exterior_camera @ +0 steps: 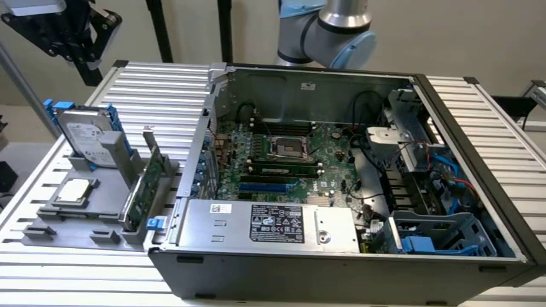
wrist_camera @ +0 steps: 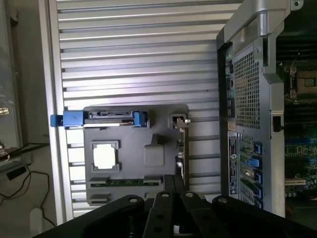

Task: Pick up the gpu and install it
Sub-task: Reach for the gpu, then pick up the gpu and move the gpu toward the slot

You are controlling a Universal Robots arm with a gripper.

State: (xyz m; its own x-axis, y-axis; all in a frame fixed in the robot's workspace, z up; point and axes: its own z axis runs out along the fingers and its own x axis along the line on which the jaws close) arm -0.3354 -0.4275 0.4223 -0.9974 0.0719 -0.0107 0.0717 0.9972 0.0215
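Above the ribbed metal table [exterior_camera: 162, 86], the black hand [wrist_camera: 174, 179] hangs closed near the thin green gpu [exterior_camera: 142, 190].

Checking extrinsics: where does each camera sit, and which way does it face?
Exterior view: off-robot, high, angled down into the open case; arm rises behind it.
Wrist view: on the wrist, looking straight down on the grey tray; shut gripper in the foreground.
Shared: tray, gpu standing in it, hard drive, case.
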